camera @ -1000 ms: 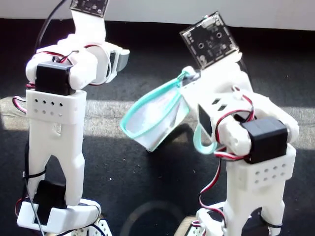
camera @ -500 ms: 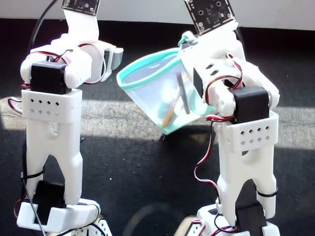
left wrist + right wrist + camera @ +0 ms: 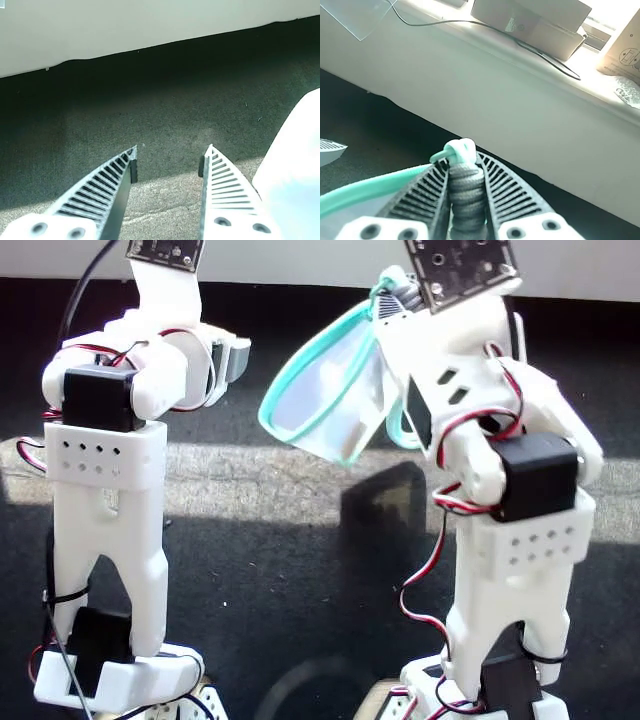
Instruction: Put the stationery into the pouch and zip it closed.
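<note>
While my left tool (image 3: pixel 170 150) sits with its fingers well apart and nothing between them, the pouch (image 3: pixel 330 405) hangs clear of the table (image 3: pixel 250 570) toward its far edge, between the arms. Its teal mouth gapes, so the zipping is left to do; I can't tell whether anything is inside. My right tool (image 3: pixel 464 158) is clamped on the zip's cord pull (image 3: pixel 466 182). Print on the boxes (image 3: pixel 530 20) behind is too small to read.

arms (image 3: pixel 110 500) — white printed shells | servos (image 3: pixel 95 398) black | cables (image 3: pixel 403 595) red-black-white | camera boards (image 3: pixel 462 265) dark, square | jaws — grey, ribbed
</note>
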Motion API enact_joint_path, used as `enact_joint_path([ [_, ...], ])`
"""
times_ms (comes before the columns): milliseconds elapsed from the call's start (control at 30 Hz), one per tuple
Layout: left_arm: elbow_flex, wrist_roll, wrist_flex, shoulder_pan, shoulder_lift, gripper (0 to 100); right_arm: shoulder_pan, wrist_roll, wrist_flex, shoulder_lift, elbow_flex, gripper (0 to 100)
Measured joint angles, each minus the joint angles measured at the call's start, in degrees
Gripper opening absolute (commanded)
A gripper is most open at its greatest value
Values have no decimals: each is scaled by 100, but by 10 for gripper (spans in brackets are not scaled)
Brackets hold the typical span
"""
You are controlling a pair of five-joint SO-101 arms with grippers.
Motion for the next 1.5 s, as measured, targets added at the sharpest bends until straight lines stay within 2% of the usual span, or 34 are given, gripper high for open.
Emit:
enact_joint_path([
  [200, 0, 0, 0, 343, 0, 224, 0, 0, 141, 9, -141, 5],
  [300, -9, 0, 53, 765, 0, 224, 0, 0, 141, 26, -141, 5],
  [533, -9, 0, 809, 1732, 0, 224, 0, 0, 176, 475, -193, 5],
  [667, -9, 0, 835, 2119, 0, 224, 0, 0, 176, 712, -193, 5],
  [833, 35, 0, 800, 2233, 70, 224, 0, -914, 185, 1029, -193, 5],
  [967, 484, 0, 352, 2233, 448, 224, 18, -1547, 615, 1284, -202, 5],
  [1133, 862, 35, -123, 2242, 791, 224, 35, -1653, 1187, 1407, -220, 5],
  [1233, 879, 316, -334, 2277, 826, 224, 35, -1653, 1398, 1407, -237, 5],
  [1500, 897, 510, -431, 2286, 835, 224, 158, -2031, 2233, 1389, -448, 5],
])
